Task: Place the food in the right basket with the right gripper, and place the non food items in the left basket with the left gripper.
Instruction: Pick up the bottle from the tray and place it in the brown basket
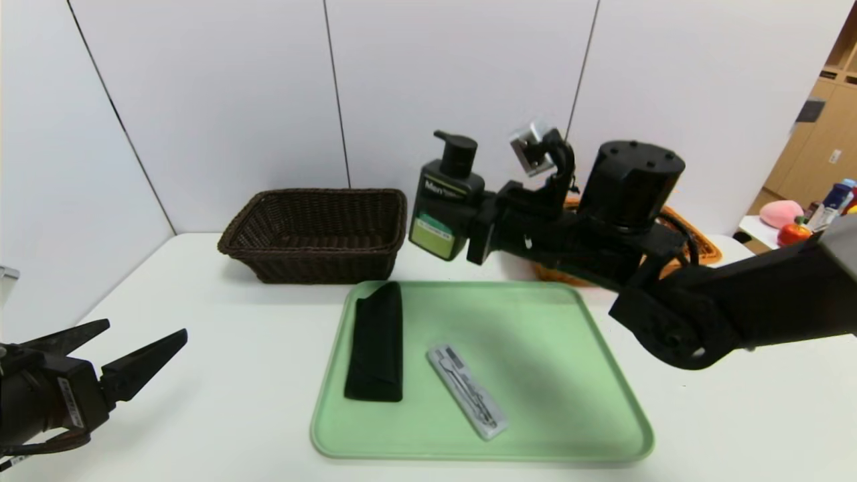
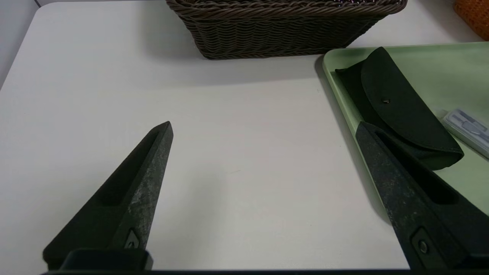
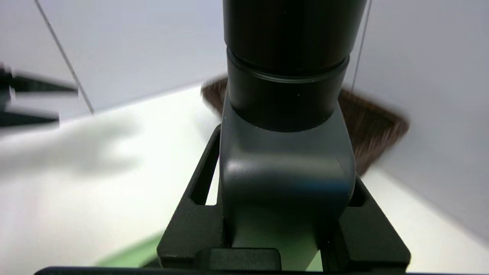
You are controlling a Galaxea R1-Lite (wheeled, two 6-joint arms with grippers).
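Note:
My right gripper (image 1: 483,226) is shut on the dark green pump bottle (image 1: 443,204) and holds it upright in the air, between the dark brown basket (image 1: 321,195) and the orange basket (image 1: 704,246), which my arm mostly hides. In the right wrist view the bottle (image 3: 284,160) fills the space between the fingers. My left gripper (image 1: 146,331) is open and empty, low over the table at the near left (image 2: 264,126). The black pouch (image 1: 376,348) and the clear cutlery case (image 1: 466,391) lie on the green tray (image 1: 562,348). The lime and the tin can are out of view.
The white table meets grey wall panels right behind the baskets. A side table at the far right holds a pink object (image 1: 780,213) and a red one (image 1: 793,233). In the left wrist view the pouch (image 2: 397,110) lies near the tray's edge, beside one finger.

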